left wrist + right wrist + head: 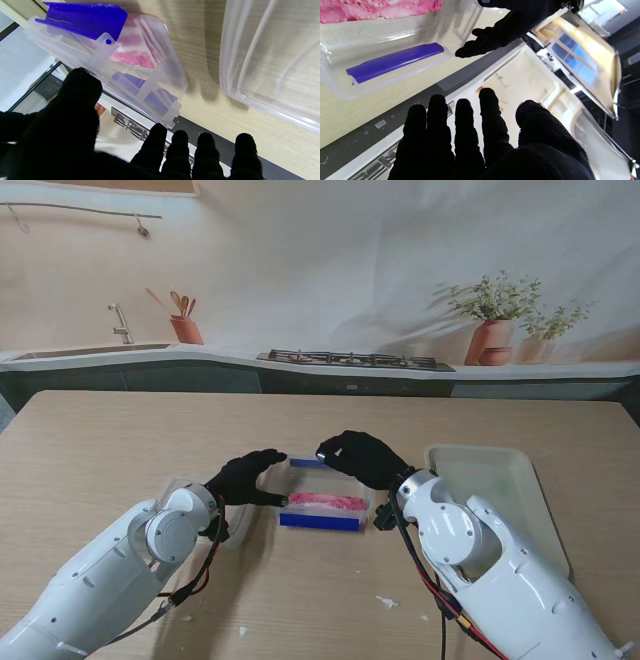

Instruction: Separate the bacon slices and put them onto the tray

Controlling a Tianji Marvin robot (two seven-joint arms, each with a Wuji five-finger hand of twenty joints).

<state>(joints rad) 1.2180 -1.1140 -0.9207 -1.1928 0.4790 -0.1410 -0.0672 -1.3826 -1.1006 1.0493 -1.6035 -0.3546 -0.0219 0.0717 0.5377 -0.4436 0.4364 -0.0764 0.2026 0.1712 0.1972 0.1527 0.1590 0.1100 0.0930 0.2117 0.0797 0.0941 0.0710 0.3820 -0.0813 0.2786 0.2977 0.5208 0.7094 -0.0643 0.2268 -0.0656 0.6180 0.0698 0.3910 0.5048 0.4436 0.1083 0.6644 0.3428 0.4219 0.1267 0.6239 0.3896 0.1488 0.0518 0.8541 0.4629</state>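
Bacon slices (pixel 328 502): pink stack in clear blue-latched container (pixel 318 521), frame centre, tray (pixel 520 480) at right; likely limp, greasy, tearable, best pinched at an end; left robot hand (pixel 247 477) and right robot hand (pixel 362 457) both spread, empty.

Bacon slices (pixel 327 502): pink, streaked with white, at frame centre. Container (pixel 322 480): clear plastic; clips (pixel 319 521) deep blue. Tray (pixel 490 480), right of centre: opaque, pale grey-green. Left hand (pixel 246 477) and right hand (pixel 362 457): black gloves. Arms (pixel 110 580): white shells, in the lower corners. Table (pixel 100 450): light wood grain. Plant pots (pixel 489 342), upper right: terracotta.
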